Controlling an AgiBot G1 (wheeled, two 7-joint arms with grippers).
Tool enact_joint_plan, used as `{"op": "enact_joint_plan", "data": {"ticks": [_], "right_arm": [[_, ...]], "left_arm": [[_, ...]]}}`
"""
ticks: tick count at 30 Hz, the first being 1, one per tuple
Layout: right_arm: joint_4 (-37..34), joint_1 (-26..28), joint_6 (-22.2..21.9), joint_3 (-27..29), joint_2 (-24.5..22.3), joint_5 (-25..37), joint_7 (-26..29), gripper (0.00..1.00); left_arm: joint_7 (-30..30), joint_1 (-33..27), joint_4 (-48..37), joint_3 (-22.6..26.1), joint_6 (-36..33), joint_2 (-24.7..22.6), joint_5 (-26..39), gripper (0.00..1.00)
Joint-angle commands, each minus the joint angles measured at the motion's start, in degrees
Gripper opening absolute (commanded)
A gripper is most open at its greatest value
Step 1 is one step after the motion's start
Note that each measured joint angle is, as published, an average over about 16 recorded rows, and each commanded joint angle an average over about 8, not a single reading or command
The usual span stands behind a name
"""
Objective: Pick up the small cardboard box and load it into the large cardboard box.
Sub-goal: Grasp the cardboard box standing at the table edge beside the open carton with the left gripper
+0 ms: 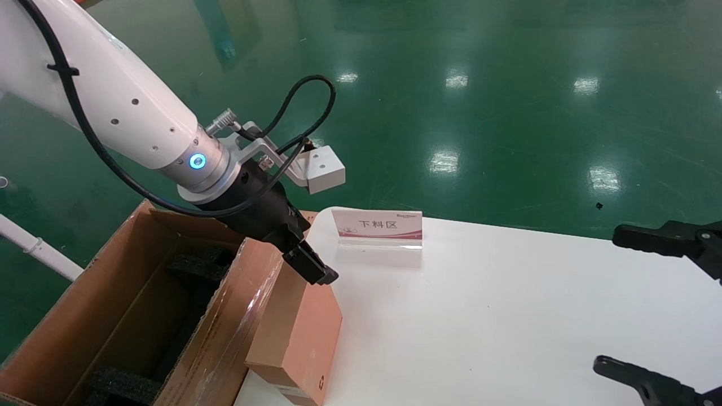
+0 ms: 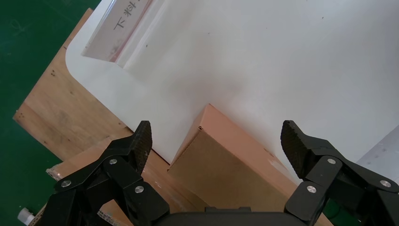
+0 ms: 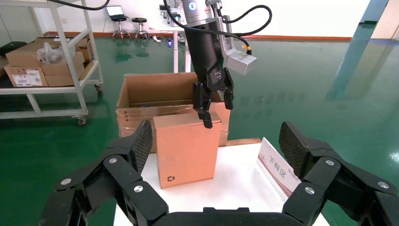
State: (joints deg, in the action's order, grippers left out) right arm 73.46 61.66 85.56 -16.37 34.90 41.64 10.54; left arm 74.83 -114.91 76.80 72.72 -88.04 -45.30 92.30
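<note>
Head view: the left gripper (image 1: 316, 270) hovers at the top edge of the small cardboard box (image 1: 299, 332), lower centre, standing upright on the white surface (image 1: 479, 316) against the large cardboard box (image 1: 130, 304) with its black foam (image 1: 197, 265).

Left wrist view: jaws apart, straddling the smooth pinkish box; centre them before closing.

Right wrist view: the right gripper (image 3: 214, 141), parked, has its jaws apart.

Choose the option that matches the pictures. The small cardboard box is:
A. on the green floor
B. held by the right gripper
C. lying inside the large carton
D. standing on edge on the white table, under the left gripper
D: the small cardboard box stands upright on the white table beside the large cardboard box, with the open left gripper over its top edge.
</note>
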Motion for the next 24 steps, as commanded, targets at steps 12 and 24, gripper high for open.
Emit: {"op": "enact_joint_plan", "data": {"ticks": [12,24], "right_arm": [[0.0,0.0,0.0,0.0,0.0,0.0,0.0,1.0],[-0.1,0.0,0.0,-0.1,0.0,-0.1,-0.1,1.0]], "left_arm": [[0.1,-1.0,-0.7,0.9,-1.1,1.4,-0.6,1.0],[6.8,-7.0,-0.9,9.5,-2.8,-2.0,-5.7,1.0]]}}
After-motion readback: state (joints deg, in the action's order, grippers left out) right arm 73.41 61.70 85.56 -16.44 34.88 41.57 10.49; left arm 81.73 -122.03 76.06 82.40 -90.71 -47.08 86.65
